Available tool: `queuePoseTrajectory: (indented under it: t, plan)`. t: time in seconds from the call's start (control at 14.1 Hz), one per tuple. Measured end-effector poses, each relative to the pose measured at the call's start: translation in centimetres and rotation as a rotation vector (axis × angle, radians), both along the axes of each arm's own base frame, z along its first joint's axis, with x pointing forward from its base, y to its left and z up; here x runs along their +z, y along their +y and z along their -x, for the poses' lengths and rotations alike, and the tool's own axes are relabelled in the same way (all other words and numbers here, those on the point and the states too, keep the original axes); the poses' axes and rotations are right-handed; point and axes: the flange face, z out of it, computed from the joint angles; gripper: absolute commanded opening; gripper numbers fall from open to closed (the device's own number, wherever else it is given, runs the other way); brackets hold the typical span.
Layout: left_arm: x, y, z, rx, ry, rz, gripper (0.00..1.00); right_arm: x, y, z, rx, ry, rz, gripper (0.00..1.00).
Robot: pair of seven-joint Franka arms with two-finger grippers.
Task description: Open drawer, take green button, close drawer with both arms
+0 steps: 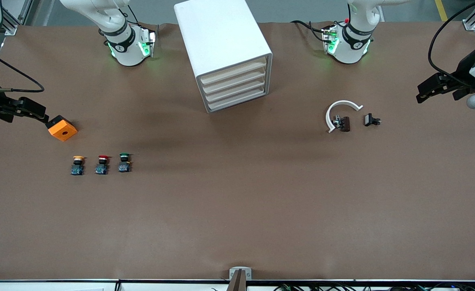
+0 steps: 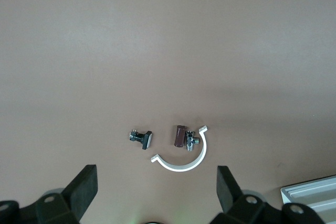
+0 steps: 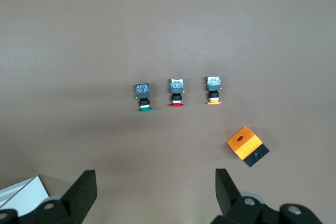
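Observation:
The white cabinet (image 1: 225, 48) stands between the arms' bases, and all four of its cream drawer fronts (image 1: 235, 87) are shut. The green-capped button (image 1: 124, 161) stands on the table in a row with two others, toward the right arm's end; it also shows in the right wrist view (image 3: 143, 97). My right gripper (image 1: 39, 113) is open and empty over the table beside an orange box; its fingers (image 3: 84, 192) are wide apart. My left gripper (image 1: 423, 92) is open and empty over the left arm's end of the table, fingers (image 2: 228, 190) wide apart.
A red-capped button (image 1: 102, 163) and a yellow-capped button (image 1: 77, 165) stand beside the green one. An orange box (image 1: 62, 128) lies by the right gripper. A white curved clamp (image 1: 340, 113), a brown part (image 1: 344, 123) and a black part (image 1: 371, 120) lie toward the left arm's end.

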Motion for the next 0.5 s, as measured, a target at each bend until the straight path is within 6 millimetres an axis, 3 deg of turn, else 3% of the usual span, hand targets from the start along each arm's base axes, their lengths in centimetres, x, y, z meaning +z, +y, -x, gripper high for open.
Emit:
queuePoseTrajectory:
  t: [0.5]
  plan:
    - [1.4,0.1,0.6,-0.043,0.02,0.001,1.0,0.0,0.0,0.0,0.0,0.0,0.0,1.0]
